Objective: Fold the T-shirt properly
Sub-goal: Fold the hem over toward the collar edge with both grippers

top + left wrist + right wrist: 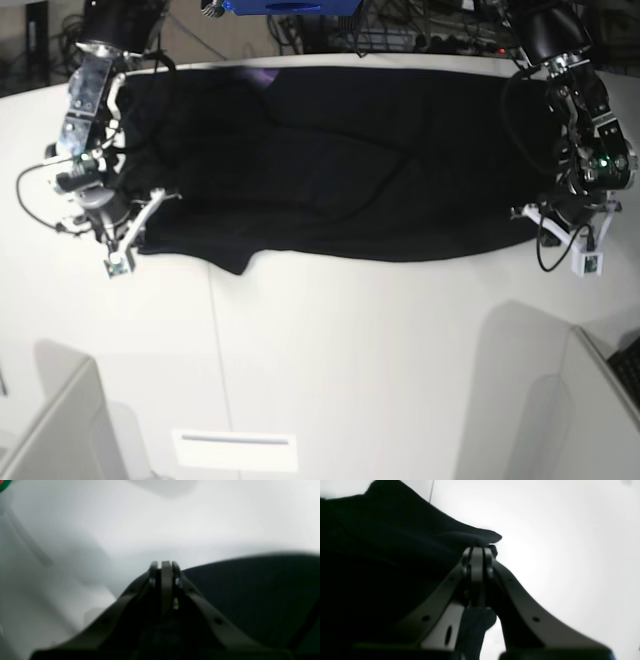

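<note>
Across the far half of the white table, the T-shirt lies spread while the right gripper pinches its edge and the left gripper, closed, apparently holds the other end, so uneven pulling risks bunching the fold.

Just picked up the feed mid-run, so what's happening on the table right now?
Two robot arms are working on a black T-shirt spread wide across the white table. The right pincer is shut on a bit of the shirt's edge. The left pincer is shut too, right at the shirt's other end, apparently holding cloth. The shirt looks folded lengthwise into a long band.
</note>
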Robot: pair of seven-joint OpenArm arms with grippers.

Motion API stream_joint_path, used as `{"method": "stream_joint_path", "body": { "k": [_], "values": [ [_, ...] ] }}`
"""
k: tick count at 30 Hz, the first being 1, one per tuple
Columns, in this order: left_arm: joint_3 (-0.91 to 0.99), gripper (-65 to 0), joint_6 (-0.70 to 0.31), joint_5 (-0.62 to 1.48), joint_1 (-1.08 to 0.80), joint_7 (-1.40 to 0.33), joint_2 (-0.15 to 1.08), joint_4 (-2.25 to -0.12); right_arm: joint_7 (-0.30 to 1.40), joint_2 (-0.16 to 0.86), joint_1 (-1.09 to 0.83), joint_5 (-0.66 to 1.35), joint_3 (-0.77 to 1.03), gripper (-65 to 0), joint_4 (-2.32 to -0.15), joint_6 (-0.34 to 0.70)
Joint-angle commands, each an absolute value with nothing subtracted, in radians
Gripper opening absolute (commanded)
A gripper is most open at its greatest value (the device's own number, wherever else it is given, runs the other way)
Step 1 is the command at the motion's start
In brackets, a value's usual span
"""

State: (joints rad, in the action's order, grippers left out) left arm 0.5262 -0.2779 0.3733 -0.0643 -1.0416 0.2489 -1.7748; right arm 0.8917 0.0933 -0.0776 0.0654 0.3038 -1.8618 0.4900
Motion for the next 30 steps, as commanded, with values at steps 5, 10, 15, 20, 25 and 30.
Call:
{"method": "stream_joint_path", "body": {
  "k": [5,10,15,20,25,30],
  "values": [
    [0.582,-65.0,-0.280,0.456,-0.085,-1.043,0.268,-1.840,0.875,0.102,-0.094,0.067,0.341,-65.0,-1.910,0.493],
    [0.615,-65.0,-0.280,0.615,-0.136,-1.115,0.312,-1.845,0.875,0.104,-0.140,0.067,0.352,-65.0,-1.954,0.493],
    [0.616,-65.0,-0.280,0.624,-0.203,-1.115,0.314,-1.865,0.898,0.099,-0.203,0.068,0.352,-65.0,-2.003,0.493],
    [0.618,-65.0,-0.278,0.624,-0.255,-1.113,0.338,-1.867,0.895,0.093,-0.285,0.071,0.354,-65.0,-2.011,0.493],
    [0.618,-65.0,-0.278,0.622,-0.275,-1.113,0.341,-1.867,0.822,0.044,-0.346,0.071,0.389,-65.0,-2.028,0.495],
    [0.616,-65.0,-0.278,0.622,-0.292,-1.113,0.341,-1.867,0.776,0.031,-0.398,0.071,0.395,-65.0,-2.028,0.507]
  ]
}}
